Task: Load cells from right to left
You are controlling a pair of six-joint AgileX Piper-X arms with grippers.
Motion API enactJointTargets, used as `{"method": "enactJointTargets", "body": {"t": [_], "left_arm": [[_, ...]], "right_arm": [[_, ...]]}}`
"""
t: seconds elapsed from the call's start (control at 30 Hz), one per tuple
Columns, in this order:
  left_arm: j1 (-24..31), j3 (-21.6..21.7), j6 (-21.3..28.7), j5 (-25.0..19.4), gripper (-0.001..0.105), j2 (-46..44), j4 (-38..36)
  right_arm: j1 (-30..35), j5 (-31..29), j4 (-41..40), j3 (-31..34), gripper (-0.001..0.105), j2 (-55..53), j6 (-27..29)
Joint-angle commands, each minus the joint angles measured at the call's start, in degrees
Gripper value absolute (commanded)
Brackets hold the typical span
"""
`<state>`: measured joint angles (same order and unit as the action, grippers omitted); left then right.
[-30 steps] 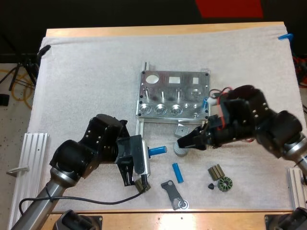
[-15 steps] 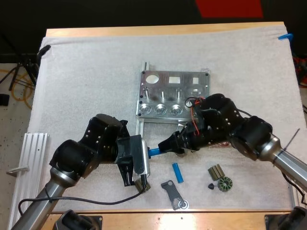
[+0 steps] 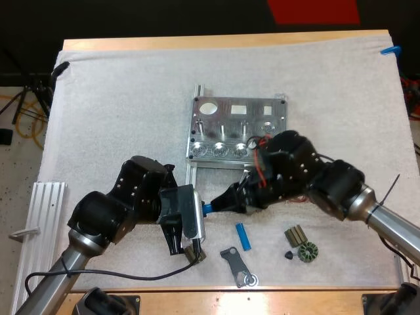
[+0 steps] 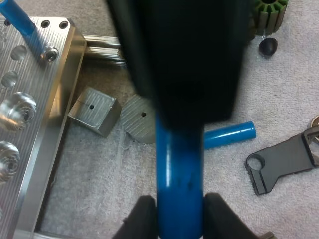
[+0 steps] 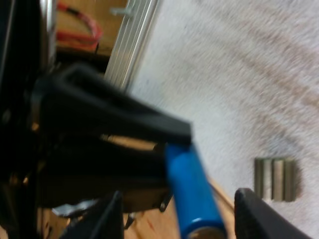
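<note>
Left pincer (image 4: 180,215) grips the blue cell (image 4: 179,169); right pincer (image 5: 180,209), open astride its free end, should close squarely before release, then load the fixture (image 3: 237,138).

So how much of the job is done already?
One blue cell already stands in the fixture. My left gripper holds a second cell, with my open right gripper around it. A third cell lies on the mat, and other pockets look empty.
</note>
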<state>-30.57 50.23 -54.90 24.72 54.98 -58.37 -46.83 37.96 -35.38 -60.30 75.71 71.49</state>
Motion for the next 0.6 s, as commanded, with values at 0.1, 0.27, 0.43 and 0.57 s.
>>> {"method": "enactJointTargets", "body": {"t": [0.1, 0.27, 0.43, 0.57], "left_arm": [[0.12, 0.04, -0.54, 0.87, 0.01, -0.61, -0.09], [0.12, 0.04, -0.54, 0.87, 0.01, -0.61, -0.09], [0.12, 0.04, -0.54, 0.87, 0.01, -0.61, -0.09], [0.12, 0.04, -0.54, 0.87, 0.01, -0.61, -0.09]], "right_arm": [[-1.5, -2.25, 0.45, 0.0, 0.05, -0.17, 0.18], [-1.35, -4.52, 0.72, 0.0, 0.05, -0.17, 0.18], [-1.35, -4.29, 0.69, 0.0, 0.04, -0.17, 0.18], [-1.35, -4.29, 0.69, 0.0, 0.016, -0.17, 0.18]]}}
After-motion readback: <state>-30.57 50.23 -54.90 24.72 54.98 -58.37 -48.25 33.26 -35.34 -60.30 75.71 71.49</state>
